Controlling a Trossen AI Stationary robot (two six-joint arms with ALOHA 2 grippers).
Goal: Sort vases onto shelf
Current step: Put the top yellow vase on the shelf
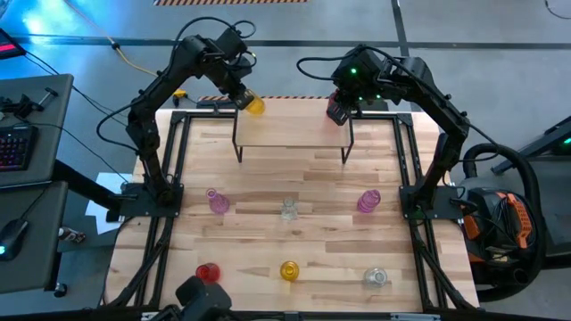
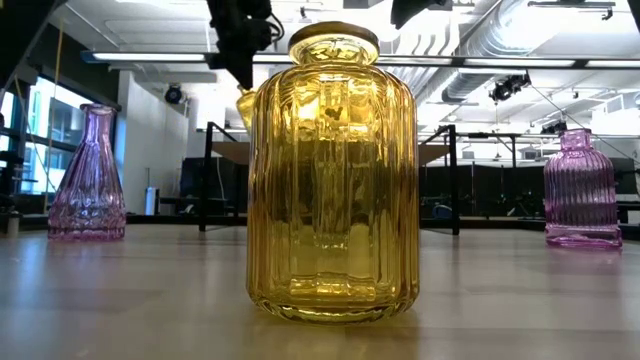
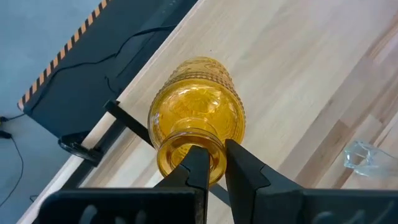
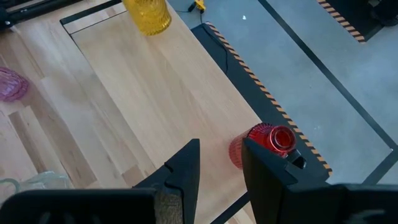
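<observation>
Yellow vase (image 3: 196, 127) in left hand (image 3: 214, 165) at shelf (image 1: 294, 134) back-left edge.

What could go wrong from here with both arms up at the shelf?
Left gripper pinches only the yellow vase's rim, near the shelf's back-left corner; it could slip or land off the edge. The red vase stands at the back-right edge, beside the right gripper; a nudge could tip it off.
</observation>
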